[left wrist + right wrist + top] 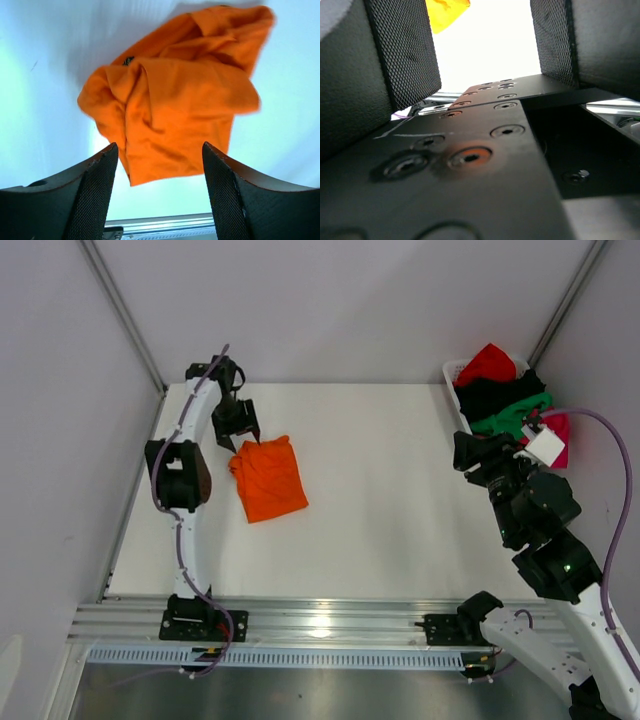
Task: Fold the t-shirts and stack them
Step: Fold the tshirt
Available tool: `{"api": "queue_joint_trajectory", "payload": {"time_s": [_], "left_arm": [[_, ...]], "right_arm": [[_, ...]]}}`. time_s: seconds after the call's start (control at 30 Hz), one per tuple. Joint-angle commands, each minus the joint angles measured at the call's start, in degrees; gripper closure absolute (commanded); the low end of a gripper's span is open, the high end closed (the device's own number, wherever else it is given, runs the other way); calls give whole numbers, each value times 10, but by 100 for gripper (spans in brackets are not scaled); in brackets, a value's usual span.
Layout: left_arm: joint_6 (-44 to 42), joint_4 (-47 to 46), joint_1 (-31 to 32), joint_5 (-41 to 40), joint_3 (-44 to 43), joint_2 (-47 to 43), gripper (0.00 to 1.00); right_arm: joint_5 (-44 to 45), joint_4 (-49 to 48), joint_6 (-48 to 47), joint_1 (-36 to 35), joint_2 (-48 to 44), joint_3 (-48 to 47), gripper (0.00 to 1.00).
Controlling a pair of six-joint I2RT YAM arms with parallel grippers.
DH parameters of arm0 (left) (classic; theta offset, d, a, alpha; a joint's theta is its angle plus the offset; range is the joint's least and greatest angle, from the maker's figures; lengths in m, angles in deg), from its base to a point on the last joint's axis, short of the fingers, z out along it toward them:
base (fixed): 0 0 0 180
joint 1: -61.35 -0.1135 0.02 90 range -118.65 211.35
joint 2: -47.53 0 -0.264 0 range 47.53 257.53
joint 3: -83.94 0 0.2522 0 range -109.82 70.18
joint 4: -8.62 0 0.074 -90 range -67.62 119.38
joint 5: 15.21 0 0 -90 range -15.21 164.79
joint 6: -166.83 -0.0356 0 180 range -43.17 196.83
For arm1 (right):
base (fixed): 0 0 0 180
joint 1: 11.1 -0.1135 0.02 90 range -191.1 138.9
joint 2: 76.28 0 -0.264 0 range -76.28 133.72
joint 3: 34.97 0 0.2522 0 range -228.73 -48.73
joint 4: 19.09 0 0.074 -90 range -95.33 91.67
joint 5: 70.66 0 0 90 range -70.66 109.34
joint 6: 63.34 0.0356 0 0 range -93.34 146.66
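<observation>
A bright orange t-shirt (268, 480) lies folded in a rumpled rectangle on the left part of the white table (390, 490). My left gripper (238, 440) hangs open just beyond its far corner, with nothing between the fingers. In the left wrist view the orange shirt (175, 100) sits below and ahead of the open left gripper (159, 146). Red (488, 362), black (492, 395), green (515, 414) and magenta-pink (560, 432) t-shirts are heaped at the back right. My right gripper (468, 454) is folded back beside that heap, and the right gripper (487, 75) is open and empty.
A white slatted basket (455, 370) holds the heap of shirts at the table's back right corner. The right wrist view is mostly filled by the arm's own black plate (470, 160). An aluminium rail (320, 620) runs along the near edge. Grey walls close in the back and sides.
</observation>
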Motion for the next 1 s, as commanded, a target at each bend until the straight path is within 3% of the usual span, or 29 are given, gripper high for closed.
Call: {"api": "queue_joint_trajectory", "payload": {"time_s": [0.0, 0.1, 0.17, 0.23, 0.27, 0.37, 0.63, 0.87, 0.97], "left_arm": [[-17, 2, 3, -13, -1, -106, 29], [-16, -2, 4, -13, 27, -151, 30], [-4, -20, 4, -15, 94, -204, 29], [20, -77, 4, -12, 174, -246, 29], [28, -102, 3, 5, 263, -268, 29], [73, -182, 2, 18, 374, -332, 29], [164, -378, 3, 86, 574, -427, 29], [221, -654, 3, 173, 734, -527, 28], [244, -699, 3, 177, 784, -541, 28]], "right_arm": [[-7, -11, 10, 2, -5, 0, 44], [-11, -12, 14, 1, -5, 6, 44], [-13, -11, 17, 2, -6, 10, 44], [-12, -14, 18, 1, -9, 14, 44], [-11, -14, 19, 2, -10, 16, 44], [-11, -15, 18, 2, -12, 19, 44], [-6, -8, 14, 2, -18, 19, 44], [-2, 0, 16, 2, -23, 23, 44], [1, 5, 14, 2, -27, 24, 44]]}}
